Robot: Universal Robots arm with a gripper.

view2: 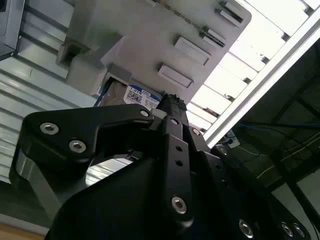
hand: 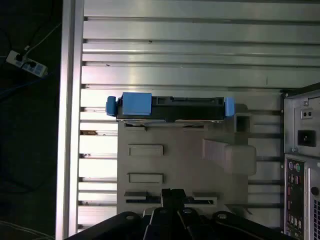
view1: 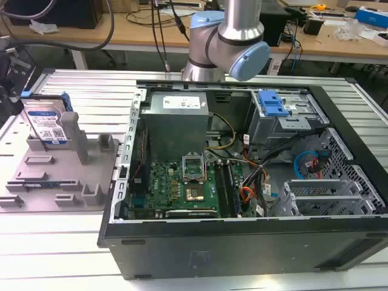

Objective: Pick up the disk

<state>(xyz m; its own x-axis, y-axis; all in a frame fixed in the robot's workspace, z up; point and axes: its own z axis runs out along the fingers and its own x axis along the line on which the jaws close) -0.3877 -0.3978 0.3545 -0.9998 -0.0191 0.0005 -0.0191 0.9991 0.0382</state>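
Gripper (hand: 172, 194) hovers apart from disk (hand: 172, 107) upright in holder (hand: 185, 165)

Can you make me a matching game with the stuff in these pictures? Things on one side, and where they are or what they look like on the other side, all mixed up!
Things:
1. disk
2. grey holder
3. computer case
4. blue latch

Where or how:
A. flat, with slots, lying beside the case
B. standing on its edge in a slot
C. on the metal cage inside the case
D. black, lid off, green board showing

Right pairs: 1-B, 2-A, 3-D, 4-C.
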